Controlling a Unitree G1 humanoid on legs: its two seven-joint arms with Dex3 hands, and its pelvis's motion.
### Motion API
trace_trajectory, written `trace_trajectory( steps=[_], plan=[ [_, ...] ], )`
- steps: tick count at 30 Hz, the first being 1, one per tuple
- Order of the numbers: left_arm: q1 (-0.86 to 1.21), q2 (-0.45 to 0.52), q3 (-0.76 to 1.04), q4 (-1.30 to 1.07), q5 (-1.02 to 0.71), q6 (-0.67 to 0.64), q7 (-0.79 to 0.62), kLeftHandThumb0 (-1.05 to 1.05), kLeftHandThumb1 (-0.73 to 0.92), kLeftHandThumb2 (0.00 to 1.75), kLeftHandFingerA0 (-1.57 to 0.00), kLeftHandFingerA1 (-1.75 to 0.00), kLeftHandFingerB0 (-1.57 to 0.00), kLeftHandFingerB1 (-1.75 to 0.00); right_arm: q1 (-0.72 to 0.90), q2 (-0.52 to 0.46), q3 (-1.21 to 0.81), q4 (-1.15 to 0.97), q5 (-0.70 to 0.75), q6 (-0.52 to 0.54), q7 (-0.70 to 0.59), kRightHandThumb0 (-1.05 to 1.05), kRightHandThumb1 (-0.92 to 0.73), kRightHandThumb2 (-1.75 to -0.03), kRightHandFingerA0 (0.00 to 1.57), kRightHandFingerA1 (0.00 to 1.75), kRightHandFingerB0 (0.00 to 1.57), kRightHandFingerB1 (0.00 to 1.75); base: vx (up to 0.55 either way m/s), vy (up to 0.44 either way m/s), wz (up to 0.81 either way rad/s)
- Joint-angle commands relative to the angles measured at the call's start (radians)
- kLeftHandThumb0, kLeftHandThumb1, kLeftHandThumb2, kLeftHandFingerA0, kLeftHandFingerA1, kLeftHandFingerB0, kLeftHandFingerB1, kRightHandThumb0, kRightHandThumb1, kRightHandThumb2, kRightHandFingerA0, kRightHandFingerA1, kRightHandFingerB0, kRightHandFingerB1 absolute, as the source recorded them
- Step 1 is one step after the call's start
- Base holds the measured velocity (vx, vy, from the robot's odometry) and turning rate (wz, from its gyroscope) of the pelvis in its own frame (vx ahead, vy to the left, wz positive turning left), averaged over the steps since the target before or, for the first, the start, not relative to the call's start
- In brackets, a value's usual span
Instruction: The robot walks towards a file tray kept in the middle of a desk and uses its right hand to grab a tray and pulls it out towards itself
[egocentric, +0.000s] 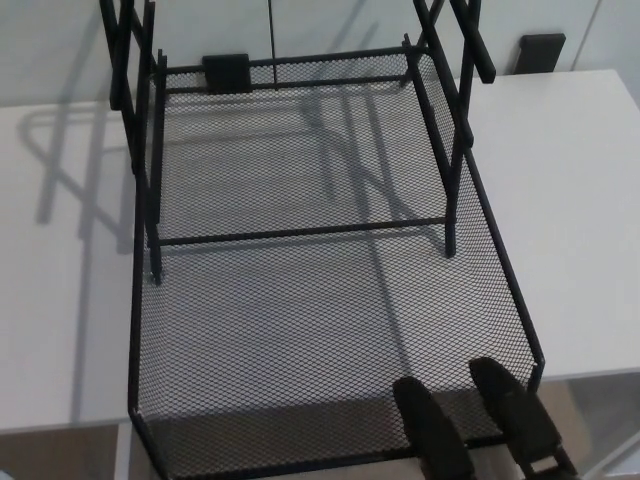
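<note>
Two black fingers (432, 432) of right hand (478, 425) hooked over black wire-mesh tray (300, 330) front rim, past white desk (560, 220) near edge; light, stiff, slides easily.

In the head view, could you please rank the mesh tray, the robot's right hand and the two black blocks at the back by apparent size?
1. Mesh tray, by far the largest.
2. Right hand, though it is nearest the camera and partly cut off.
3. The left block and right block look alike.

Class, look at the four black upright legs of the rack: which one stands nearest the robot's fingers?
The front right leg, at the right end of the front crossbar; it stands closest to the fingers on the tray.
</note>
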Motion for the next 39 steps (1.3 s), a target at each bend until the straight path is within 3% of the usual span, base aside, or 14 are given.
trace_trajectory(
  steps=[1,10,12,13,16,17,23,25,26,27,29,33,34,39],
  plan=[
    [0.0,0.022,0.011,0.035,0.0,-0.063,-0.012,-0.54,0.54,0.58,-0.66,-0.4,-0.57,-0.38,0.117,0.022,0.171,-0.265,-0.047,-0.152,0.007,-0.85,-0.52,-0.56,0.02,0.6,0.06,0.45,0.0,0.0,0.0],
    [0.01,0.025,0.008,0.022,0.008,-0.045,-0.008,-0.54,0.54,0.57,-0.65,-0.4,-0.56,-0.37,0.166,-0.055,0.212,-0.494,-0.069,-0.261,-0.062,-1.05,-0.48,-0.8,0.03,0.63,0.02,0.52,0.0,0.0,0.0],
    [0.006,0.038,-0.007,0.007,0.047,-0.043,0.012,-0.55,0.56,0.58,-0.64,-0.39,-0.54,-0.37,0.137,-0.062,0.209,-0.494,-0.002,-0.305,-0.133,-0.42,-0.04,-0.81,0.05,0.58,0.0,0.54,0.0,0.0,0.0],
    [0.008,0.036,-0.012,0.004,0.058,-0.038,0.023,-0.55,0.55,0.58,-0.65,-0.4,-0.55,-0.37,0.128,-0.079,0.197,-0.494,0.02,-0.325,-0.176,-1.05,-0.58,-0.58,0.04,0.71,0.06,0.59,0.0,0.0,0.0],
    [0.009,0.024,-0.005,0.012,0.036,-0.034,0.013,-0.52,0.54,0.57,-0.64,-0.4,-0.55,-0.37,0.132,-0.096,0.178,-0.494,0.041,-0.356,-0.238,-1.03,-0.54,-1.03,0.09,0.72,0.07,0.64,0.0,0.0,0.0],
    [0.009,0.023,-0.005,0.012,0.036,-0.033,0.015,-0.52,0.54,0.57,-0.64,-0.4,-0.55,-0.37,0.123,-0.095,0.168,-0.494,0.029,-0.351,-0.265,-1.05,-0.66,-0.63,0.08,0.85,0.07,0.75,0.0,0.0,0.0],
    [0.015,0.025,-0.004,-0.006,0.046,-0.011,0.028,-0.54,0.54,0.58,-0.65,-0.4,-0.54,-0.37,-0.054,-0.1,-0.197,-0.494,0.318,-0.507,-0.437,-0.51,-0.52,-1.08,0.31,0.76,0.3,0.73,0.0,0.0,0.0],
    [0.012,0.024,0.004,0.012,0.021,-0.038,0.005,-0.53,0.54,0.57,-0.64,-0.4,-0.54,-0.37,0.034,-0.072,-0.662,-0.494,0.942,-0.864,-0.321,-0.91,-0.88,-0.66,0.23,1.06,0.14,0.98,0.0,0.0,0.0],
    [0.009,0.023,0.006,0.022,0.016,-0.039,0.0,-0.53,0.54,0.57,-0.64,-0.4,-0.54,-0.37,0.264,-0.152,-0.772,-0.494,1.217,-1.027,-0.28,-0.41,-0.39,-1.07,0.1,0.63,0.06,0.59,0.0,0.0,0.0],
    [0.005,0.019,0.011,0.035,0.006,-0.038,-0.003,-0.53,0.53,0.57,-0.65,-0.4,-0.54,-0.37,0.294,-0.164,-1.074,-0.494,1.306,-0.969,-0.231,-1.03,-0.57,-0.56,0.0,0.82,0.02,0.74,0.0,0.0,0.0],
    [0.01,0.02,0.014,0.041,0.009,-0.038,0.002,-0.53,0.54,0.57,-0.64,-0.4,-0.54,-0.37,0.448,-0.116,-1.329,-0.494,1.473,-1.03,-0.184,-0.87,-0.5,-0.95,0.0,0.48,0.02,0.42,0.0,0.0,0.0],
    [0.01,0.021,0.015,0.033,0.016,-0.024,0.01,-0.52,0.53,0.57,-0.64,-0.4,-0.55,-0.37,0.561,-0.036,-1.652,-0.362,1.79,-1.144,-0.124,-0.96,-0.61,-0.59,0.0,0.64,0.03,0.52,0.0,0.0,0.0],
    [0.006,0.018,0.019,0.036,0.007,-0.018,0.005,-0.51,0.53,0.57,-0.64,-0.4,-0.55,-0.37,0.555,-0.044,-1.69,-0.312,1.866,-1.176,-0.107,-0.43,-0.16,-0.88,0.05,0.57,0.0,0.53,0.0,0.0,0.0],
    [0.008,0.017,0.026,0.054,0.007,-0.026,0.016,-0.51,0.53,0.57,-0.63,-0.4,-0.54,-0.37,0.387,-0.139,-1.933,-0.003,2.106,-1.205,0.075,-0.44,-0.31,-0.98,0.04,0.57,0.0,0.54,0.0,0.0,0.0]
  ],
)
